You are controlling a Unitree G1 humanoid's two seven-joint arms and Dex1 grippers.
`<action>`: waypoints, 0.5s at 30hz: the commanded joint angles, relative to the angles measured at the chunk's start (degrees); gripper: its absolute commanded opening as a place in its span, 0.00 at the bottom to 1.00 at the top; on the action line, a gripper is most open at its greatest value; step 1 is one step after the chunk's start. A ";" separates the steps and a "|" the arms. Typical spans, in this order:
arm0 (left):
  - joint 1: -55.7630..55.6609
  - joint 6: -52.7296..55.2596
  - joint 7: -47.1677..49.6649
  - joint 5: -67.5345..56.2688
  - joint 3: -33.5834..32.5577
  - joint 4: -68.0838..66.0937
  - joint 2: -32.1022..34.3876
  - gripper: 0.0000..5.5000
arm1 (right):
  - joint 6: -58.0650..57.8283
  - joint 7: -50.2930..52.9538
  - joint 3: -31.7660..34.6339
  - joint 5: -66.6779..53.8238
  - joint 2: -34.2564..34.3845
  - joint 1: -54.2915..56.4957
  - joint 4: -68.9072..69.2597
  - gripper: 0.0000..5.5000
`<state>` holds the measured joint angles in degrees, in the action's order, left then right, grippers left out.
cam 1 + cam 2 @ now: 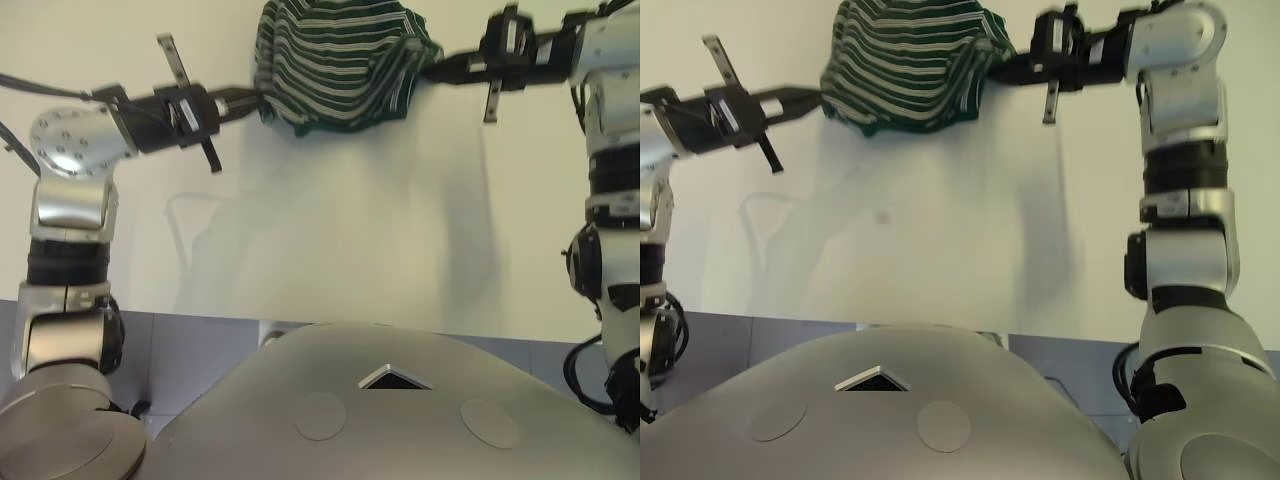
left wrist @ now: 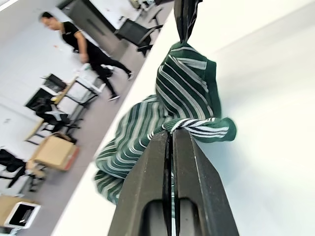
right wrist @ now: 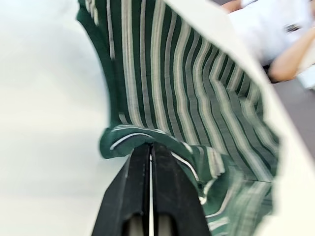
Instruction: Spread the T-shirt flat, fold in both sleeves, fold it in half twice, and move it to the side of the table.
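Note:
The T-shirt [image 1: 340, 62] is dark green with white stripes and hangs bunched at the far side of the white table [image 1: 340, 230]. My left gripper [image 1: 262, 101] is shut on its left edge; the left wrist view shows the striped hem [image 2: 199, 129] pinched at my left gripper [image 2: 171, 132]. On the other side my right gripper [image 1: 436, 70] is shut on the right edge, and the right wrist view shows the cloth [image 3: 187, 103] folded over my right gripper [image 3: 150, 144]. The shirt [image 1: 910, 65] sags between the two grippers, crumpled.
The white tabletop [image 1: 940, 240] stretches bare from the shirt toward me. Past the table's far edge the left wrist view shows a room with a cardboard box [image 2: 51, 151], desks and chairs.

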<state>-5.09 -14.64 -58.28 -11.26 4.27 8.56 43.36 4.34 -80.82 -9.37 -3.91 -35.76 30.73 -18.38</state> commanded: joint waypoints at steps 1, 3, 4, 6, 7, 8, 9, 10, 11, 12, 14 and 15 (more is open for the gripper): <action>16.33 5.07 -5.67 -3.63 0.39 13.57 7.40 0.00 | -8.39 -6.93 -3.05 -5.15 -10.10 -18.80 22.10 0.00; 23.10 5.71 -8.49 -3.88 0.44 16.86 10.68 0.00 | -9.92 -8.84 -3.82 -6.02 -14.50 -25.80 28.29 0.00; 26.27 5.08 -9.54 -3.07 0.75 17.21 11.94 0.00 | -9.56 -9.07 -4.54 -5.33 -16.32 -28.88 29.92 0.00; 31.50 3.81 -11.25 -1.87 1.05 17.07 13.90 0.00 | -8.62 -9.18 -5.57 -4.09 -19.22 -33.65 32.11 0.00; 34.02 3.18 -12.21 -1.54 1.13 16.75 14.95 0.00 | -8.29 -9.02 -5.81 -3.79 -20.30 -35.36 32.96 0.00; 35.96 2.58 -12.94 -1.18 1.25 16.39 15.79 0.00 | -8.18 -8.11 -5.89 -3.50 -20.53 -36.21 33.33 0.00; 37.02 2.06 -13.47 -0.70 1.49 15.72 16.31 0.00 | -7.82 -7.19 -6.12 -2.92 -20.62 -36.64 33.30 0.00; 37.37 1.72 -13.67 -0.24 1.56 15.15 16.48 0.00 | -8.14 -5.80 -6.17 -2.53 -20.27 -36.58 33.27 0.00; 37.32 2.47 -13.93 -0.92 1.32 15.12 16.65 0.00 | -8.78 -5.29 -5.97 -2.86 -20.49 -36.97 33.84 0.00; 37.56 3.81 -14.77 -2.40 0.75 15.38 17.44 0.00 | -10.00 -5.28 -5.38 -4.25 -20.98 -37.61 35.12 0.04; 37.25 6.73 -16.13 -5.97 -0.88 15.46 18.48 0.07 | -11.80 -5.58 -3.99 -7.21 -21.75 -38.19 37.16 0.10; 36.41 8.28 -17.02 -8.13 -2.08 14.87 18.98 0.11 | -13.24 -5.94 -2.93 -9.40 -22.26 -38.19 38.03 0.14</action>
<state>32.52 -8.77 -74.01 -16.35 4.19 23.97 60.82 -6.85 -86.56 -14.43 -10.22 -56.25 -7.46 17.81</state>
